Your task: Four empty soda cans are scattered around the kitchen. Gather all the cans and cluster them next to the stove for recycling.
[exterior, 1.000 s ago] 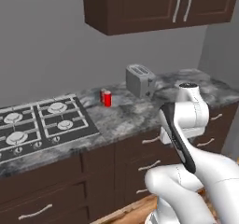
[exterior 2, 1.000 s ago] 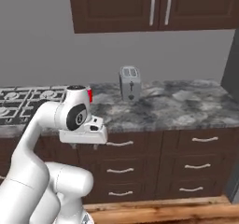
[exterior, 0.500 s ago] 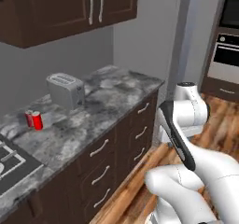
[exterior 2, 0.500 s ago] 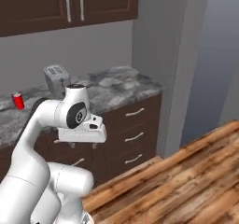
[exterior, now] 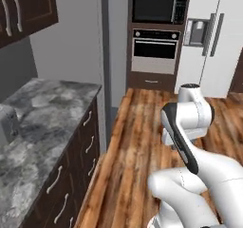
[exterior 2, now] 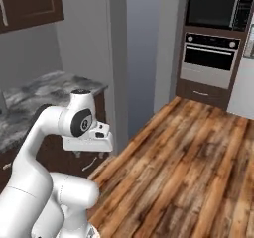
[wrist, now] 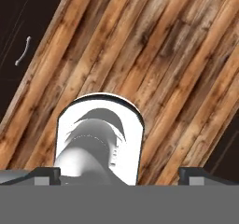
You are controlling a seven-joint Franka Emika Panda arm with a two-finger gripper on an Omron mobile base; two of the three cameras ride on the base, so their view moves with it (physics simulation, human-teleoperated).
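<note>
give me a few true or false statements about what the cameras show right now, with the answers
1. A built-in oven sits in a tall dark wood column, with a microwave above it. True.
2. The floor is white tile. False: it is wooden planks.
3. The end effector is shut on a red can. False: its finger tips stand wide apart with nothing between them.
4. The granite counter has dark drawers with curved metal handles under it. True.
5. The hand view looks down at the counter top. False: it looks down at the wooden floor beside a dark cabinet front.
</note>
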